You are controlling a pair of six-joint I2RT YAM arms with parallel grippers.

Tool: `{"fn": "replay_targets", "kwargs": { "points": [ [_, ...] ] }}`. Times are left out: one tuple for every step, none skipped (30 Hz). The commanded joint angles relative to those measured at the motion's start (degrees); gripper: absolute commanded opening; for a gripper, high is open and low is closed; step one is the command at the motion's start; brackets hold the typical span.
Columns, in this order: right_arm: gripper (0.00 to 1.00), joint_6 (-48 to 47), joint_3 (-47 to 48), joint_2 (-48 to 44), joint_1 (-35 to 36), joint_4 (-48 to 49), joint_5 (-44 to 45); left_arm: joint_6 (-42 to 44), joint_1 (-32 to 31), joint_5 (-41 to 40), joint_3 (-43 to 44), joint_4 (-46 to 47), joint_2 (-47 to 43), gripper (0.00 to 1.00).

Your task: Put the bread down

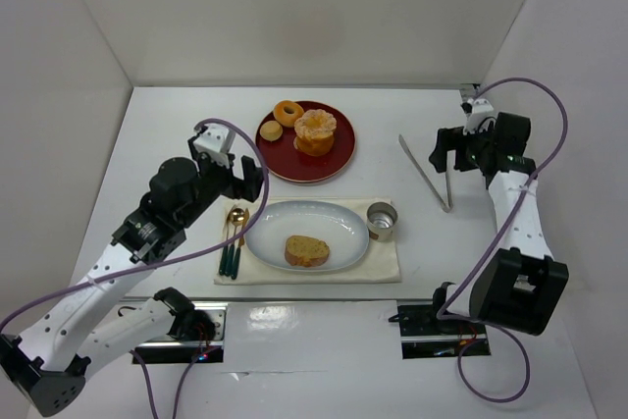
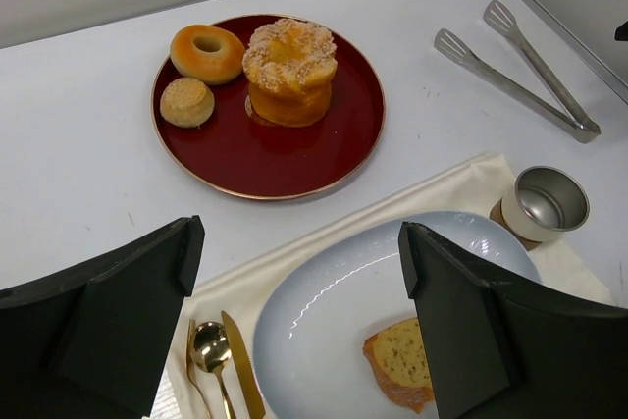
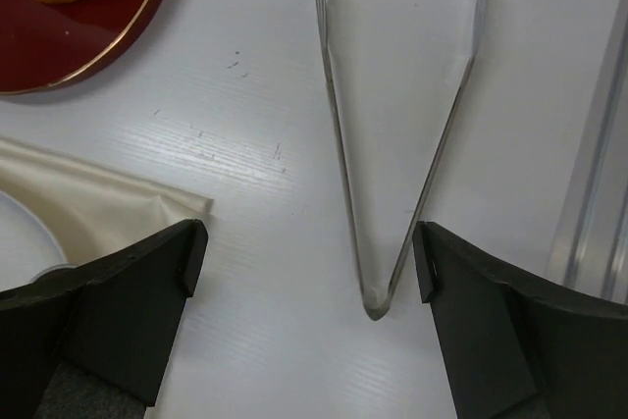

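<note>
The bread [image 1: 307, 250] lies flat on the pale oval plate [image 1: 294, 211], near the middle and a little toward the plate's near rim, with nothing touching it. The left gripper [image 1: 240, 179] hangs above the plate's far-left edge. It is released: in the left wrist view its two dark fingers [image 2: 128, 311] stand wide apart with nothing between them, and the bread shows low down beside the inner edge of the right-hand finger. The plate rests on a cream cloth [image 1: 383, 262]. Just left of the plate, on the same cloth, lie a gold spoon [image 1: 235, 218] and other cutlery with dark green handles. Just right of the plate stands a small metal cup [image 1: 382, 221]. Beyond the plate's far rim sits a red plate [image 1: 339, 154] bearing a ring donut [image 1: 287, 112], a tall orange-glazed pastry [image 1: 315, 131] and a small round biscuit [image 1: 271, 130]. Well to the right of the pale plate, metal tongs [image 1: 427, 176] lie on the white table [image 1: 177, 125], their arms spread in a V. The right gripper [image 1: 449, 156] hovers over the tongs, also released, with its fingers [image 3: 118, 311] spread either side of the hinge end and not touching it.
</note>
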Motion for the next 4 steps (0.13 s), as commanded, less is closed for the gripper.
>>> {"fn": "replay_targets", "kwargs": {
  "points": [
    [1.0, 6.4, 1.0, -2.1, 0.3, -1.6, -1.1, 0.0, -0.3, 0.7, -0.2, 3.0, 0.1, 1.0],
    [1.0, 10.1, 1.0, -2.2, 0.3, -0.9, 0.3, 0.0, -0.3, 0.7, -0.2, 3.0, 0.1, 1.0],
    [1.0, 11.5, 1.0, -2.9, 1.1, -0.9, 1.0, 0.0, -0.3, 0.7, -0.2, 3.0, 0.1, 1.0],
    [1.0, 12.4, 1.0, -3.6, 1.7, -0.3, 1.0, 0.0, -0.3, 0.7, -0.2, 3.0, 0.1, 1.0]
  ]
}}
